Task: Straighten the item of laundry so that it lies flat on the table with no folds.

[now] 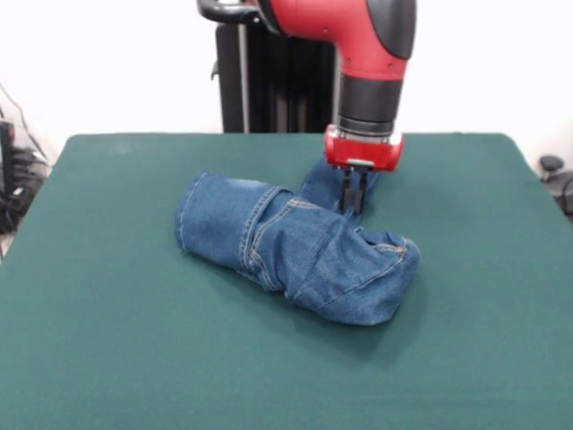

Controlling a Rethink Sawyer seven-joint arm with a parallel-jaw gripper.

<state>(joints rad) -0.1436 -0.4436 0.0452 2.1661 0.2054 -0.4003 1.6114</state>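
Observation:
The small blue denim jeans (pixel 295 251) lie folded in a bunched heap at the middle of the dark green table (pixel 107 340). One hemmed leg points left, a rounded folded bulk lies at the right, and another part reaches back under the arm. My gripper (pixel 352 204) comes down from the red arm at the heap's far side. Its dark fingers (pixel 346 190) stand close together with their tips pinched into a denim fold. The fabric under the tips is hidden.
The black pedestal (pixel 269 81) stands behind the table's far edge. Dark equipment and cables (pixel 13 179) sit off the table at the left, and a small dark object (pixel 551 166) sits off the right side.

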